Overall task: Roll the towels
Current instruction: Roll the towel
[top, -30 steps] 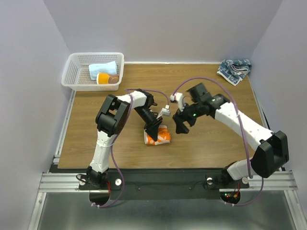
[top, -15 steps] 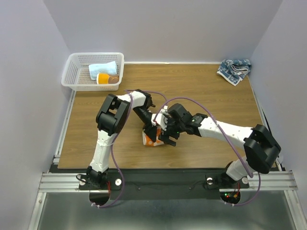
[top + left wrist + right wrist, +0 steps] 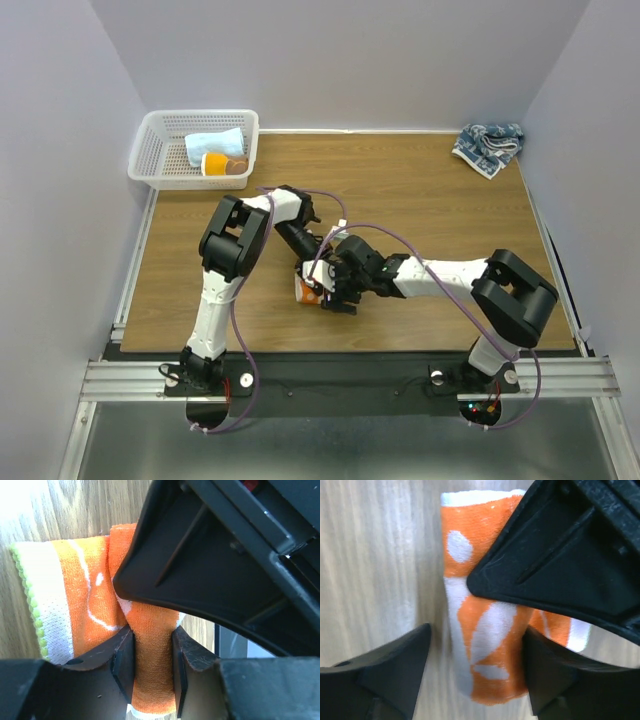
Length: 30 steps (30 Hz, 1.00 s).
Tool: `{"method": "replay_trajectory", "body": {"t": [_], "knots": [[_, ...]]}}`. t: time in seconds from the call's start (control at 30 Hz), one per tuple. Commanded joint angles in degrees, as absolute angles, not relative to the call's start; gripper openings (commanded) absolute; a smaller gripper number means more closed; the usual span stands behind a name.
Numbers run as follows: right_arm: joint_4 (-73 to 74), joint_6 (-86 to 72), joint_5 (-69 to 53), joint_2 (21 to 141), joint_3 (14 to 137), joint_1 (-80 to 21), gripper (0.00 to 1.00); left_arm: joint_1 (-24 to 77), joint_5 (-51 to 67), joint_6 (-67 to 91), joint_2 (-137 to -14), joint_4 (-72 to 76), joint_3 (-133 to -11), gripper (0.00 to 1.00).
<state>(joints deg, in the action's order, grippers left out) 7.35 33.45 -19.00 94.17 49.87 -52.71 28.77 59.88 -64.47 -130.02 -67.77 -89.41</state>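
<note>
Wooden table (image 3: 430, 210) seen from above, two robot arms bolted at its 6 o'clock edge; both reach to one spot just toward 7 o'clock from the table's middle. There lies the orange-and-white towel (image 3: 305, 291), green-edged and bunched into a narrow bundle; the left gripper (image 3: 318, 272) is clenched on it, its wrist view showing a fold of orange cloth pinched tight between the two fingers (image 3: 123, 662); the right gripper (image 3: 338, 296) comes in from 3 o'clock, spread wide, one finger (image 3: 380, 675) on either side of the bundle, not squeezing it; the two grippers' black bodies crowd close together. Far off at 1 o'clock, in the table's corner, the blue-and-white towel (image 3: 488, 147) sits crumpled, well apart from both arms. At 11 o'clock a white mesh basket (image 3: 146, 150) holds a pale blue cloth (image 3: 215, 143) and an orange item (image 3: 214, 164).
</note>
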Motion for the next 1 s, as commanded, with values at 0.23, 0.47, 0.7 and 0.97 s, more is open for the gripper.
{"method": "replay_trajectory", "body": {"t": [0.23,0.47,0.7,0.97], "knots": [[3.2,32.5,-19.1,94.2,45.5,-53.7,0.01,25.9,55.5,-68.0,-128.2,-63.7,-90.4,0.64],[16.8,27.5,-26.4,90.4,46.5,-51.9,0.01,20.8,54.8,-67.9,-116.2,-60.8,-87.9,0.91],[24.5,21.6,-37.8,94.3,52.4,-46.5,0.01,15.1,52.8,-66.9,-105.8,-56.8,-84.6,0.94],[32.0,20.0,-52.5,104.8,59.5,-39.6,0.01,14.2,44.7,-64.1,-84.3,-41.2,-64.6,0.94]]}}
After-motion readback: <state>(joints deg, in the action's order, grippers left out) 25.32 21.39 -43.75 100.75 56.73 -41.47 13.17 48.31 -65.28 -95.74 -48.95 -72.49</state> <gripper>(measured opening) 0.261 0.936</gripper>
